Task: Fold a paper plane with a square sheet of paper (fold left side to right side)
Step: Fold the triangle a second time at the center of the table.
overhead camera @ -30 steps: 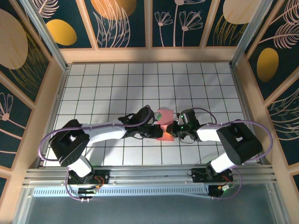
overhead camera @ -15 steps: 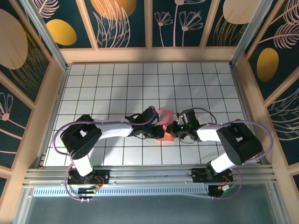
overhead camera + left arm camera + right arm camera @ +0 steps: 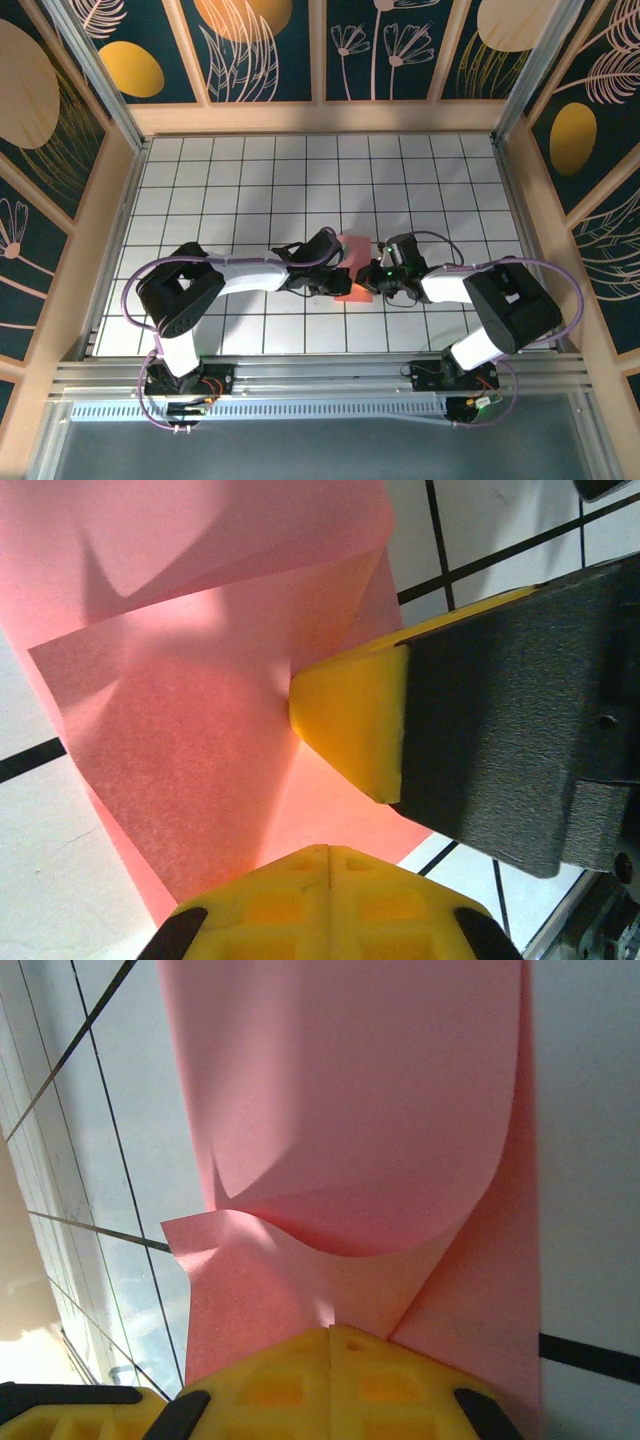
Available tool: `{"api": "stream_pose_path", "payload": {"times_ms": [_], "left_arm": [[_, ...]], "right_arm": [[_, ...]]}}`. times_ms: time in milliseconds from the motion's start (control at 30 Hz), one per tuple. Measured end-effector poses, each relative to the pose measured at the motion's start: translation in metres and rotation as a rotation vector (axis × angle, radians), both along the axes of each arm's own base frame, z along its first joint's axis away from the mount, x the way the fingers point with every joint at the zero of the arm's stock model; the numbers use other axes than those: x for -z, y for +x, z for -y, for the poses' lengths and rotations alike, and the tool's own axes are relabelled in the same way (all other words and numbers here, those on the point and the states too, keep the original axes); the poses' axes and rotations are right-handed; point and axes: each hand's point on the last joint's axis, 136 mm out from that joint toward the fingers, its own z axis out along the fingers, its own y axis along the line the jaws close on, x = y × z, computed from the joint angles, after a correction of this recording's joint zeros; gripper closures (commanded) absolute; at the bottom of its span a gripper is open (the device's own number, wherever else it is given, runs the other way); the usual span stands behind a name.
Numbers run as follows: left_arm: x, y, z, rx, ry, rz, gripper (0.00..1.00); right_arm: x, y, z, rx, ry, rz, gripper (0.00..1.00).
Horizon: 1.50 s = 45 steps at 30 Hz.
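Note:
The square sheet of paper (image 3: pixel 352 248) lies near the table's middle as a salmon-pink folded piece. Its upper layer curls up loosely (image 3: pixel 350 1110). My left gripper (image 3: pixel 338 282) comes at it from the left, my right gripper (image 3: pixel 372 280) from the right, and their tips nearly meet over the paper. In the left wrist view my left gripper (image 3: pixel 328 852) is shut, its tip over the pink sheet (image 3: pixel 190 740), and the right gripper's yellow finger (image 3: pixel 345 715) presses the paper just ahead. In the right wrist view my right gripper (image 3: pixel 330 1332) is shut, its tip on the paper where the creases meet.
The white gridded tabletop (image 3: pixel 250 190) stretches around the paper. Wooden frame walls (image 3: pixel 320 118) bound it at the back and sides. Both forearms lie low across the near rows of tiles, and the left gripper's yellow finger (image 3: pixel 70 1415) shows at the right wrist view's lower left.
The left arm's shoulder and elbow have swung to the right, and its gripper has edged slightly further onto the paper. The right arm and the paper stay as they were.

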Motion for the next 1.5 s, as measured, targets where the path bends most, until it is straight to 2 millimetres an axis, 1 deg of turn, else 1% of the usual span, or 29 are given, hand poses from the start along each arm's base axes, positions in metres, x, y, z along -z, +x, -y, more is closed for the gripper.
{"api": "stream_pose_path", "payload": {"times_ms": [167, 367, 467, 933, 1500], "left_arm": [[0.001, 0.000, -0.001, 0.000, 0.002, -0.001, 1.00], [0.012, -0.007, -0.009, 0.000, 0.028, -0.021, 1.00], [0.014, -0.008, -0.010, 0.000, 0.032, -0.025, 1.00], [0.021, -0.012, -0.015, 0.001, 0.042, -0.036, 1.00], [0.022, -0.012, -0.016, 0.001, 0.037, -0.031, 1.00]], "right_arm": [[0.000, 0.000, 0.000, 0.000, 0.000, 0.000, 1.00], [0.000, 0.000, 0.000, -0.001, 0.000, 0.001, 1.00], [0.000, 0.000, 0.000, -0.003, -0.001, 0.003, 1.00], [0.000, 0.000, 0.000, -0.005, -0.002, 0.004, 1.00], [0.000, 0.000, 0.000, -0.006, -0.003, 0.002, 1.00]]}}
